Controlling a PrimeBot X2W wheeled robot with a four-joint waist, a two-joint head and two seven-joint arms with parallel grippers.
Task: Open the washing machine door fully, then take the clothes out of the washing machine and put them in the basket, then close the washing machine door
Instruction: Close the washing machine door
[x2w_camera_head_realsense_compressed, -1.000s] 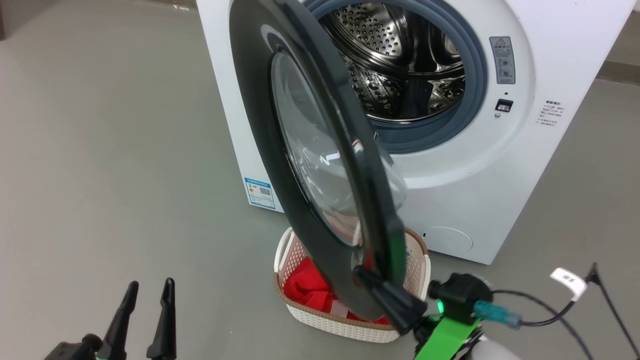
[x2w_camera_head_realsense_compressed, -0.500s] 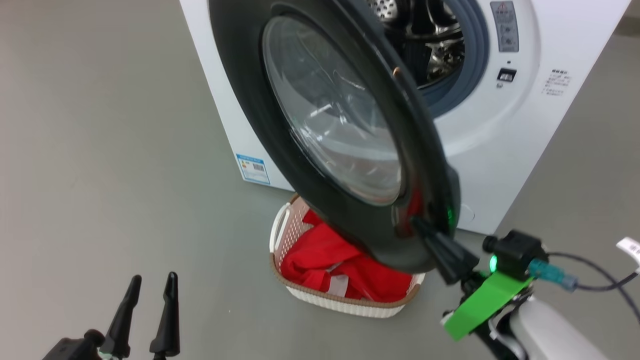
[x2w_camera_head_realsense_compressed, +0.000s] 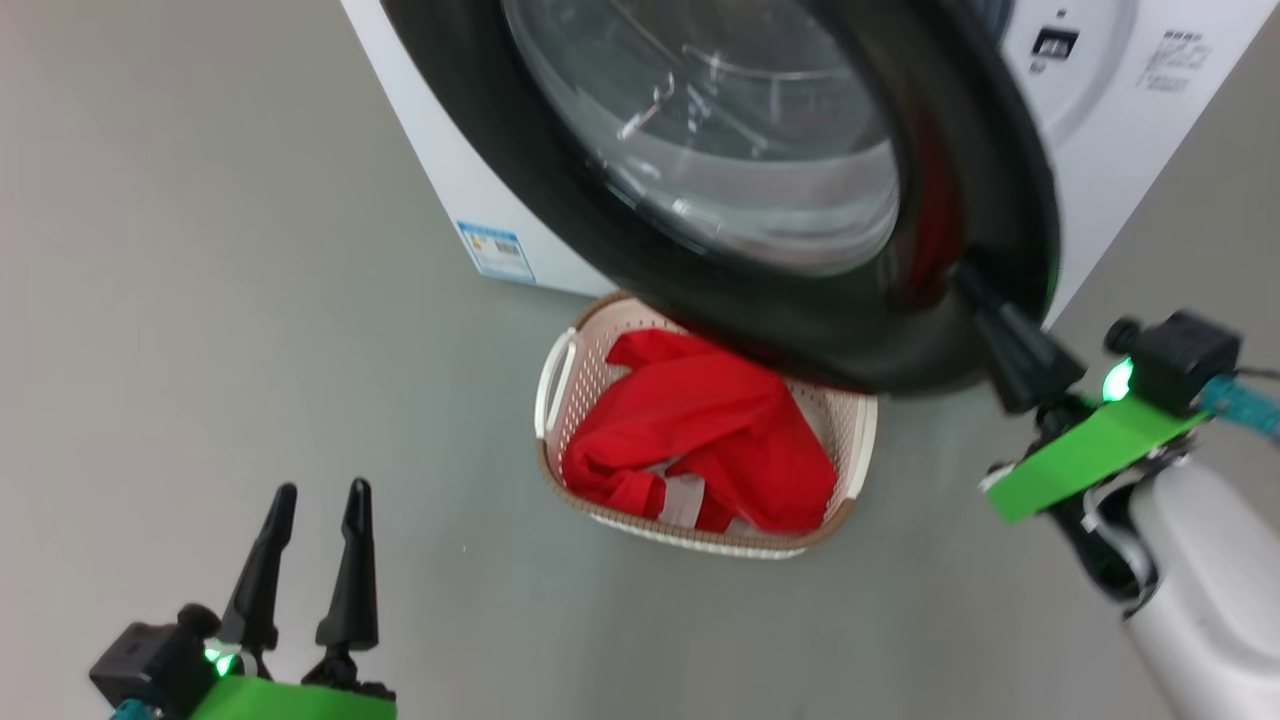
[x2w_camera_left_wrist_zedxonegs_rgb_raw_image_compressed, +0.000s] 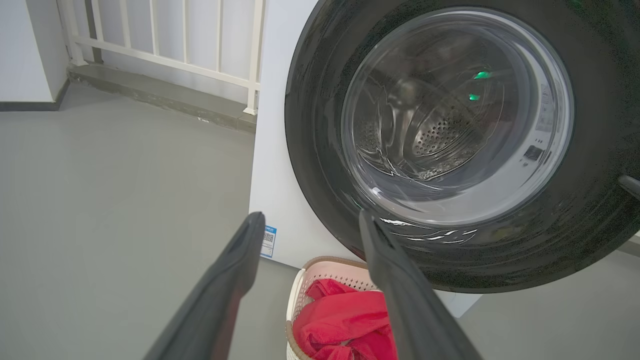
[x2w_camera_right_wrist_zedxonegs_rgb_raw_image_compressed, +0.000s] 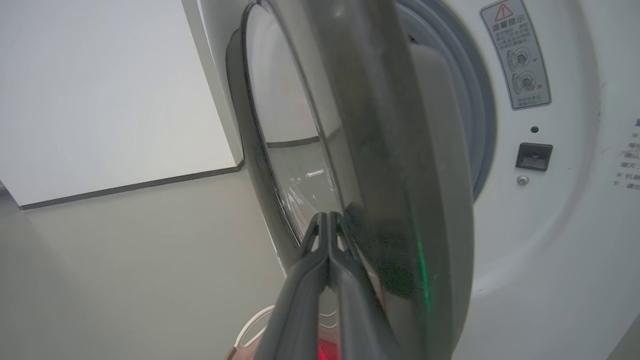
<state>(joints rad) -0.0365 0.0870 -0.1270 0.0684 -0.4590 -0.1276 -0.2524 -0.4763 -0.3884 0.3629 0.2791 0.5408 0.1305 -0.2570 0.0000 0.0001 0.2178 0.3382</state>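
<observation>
Red clothes lie heaped in the basket on the floor, just in front of the washing machine; I see the washing machine door standing partly open above the basket; my right gripper, fingers pinched together on nothing, has its tips against the door's black rim; my left gripper hangs spread and empty, well apart.

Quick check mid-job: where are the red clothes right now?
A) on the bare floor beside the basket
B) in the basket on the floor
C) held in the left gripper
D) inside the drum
B: the clothes lie bunched inside the basket, which stands on the floor in front of the washing machine.
</observation>
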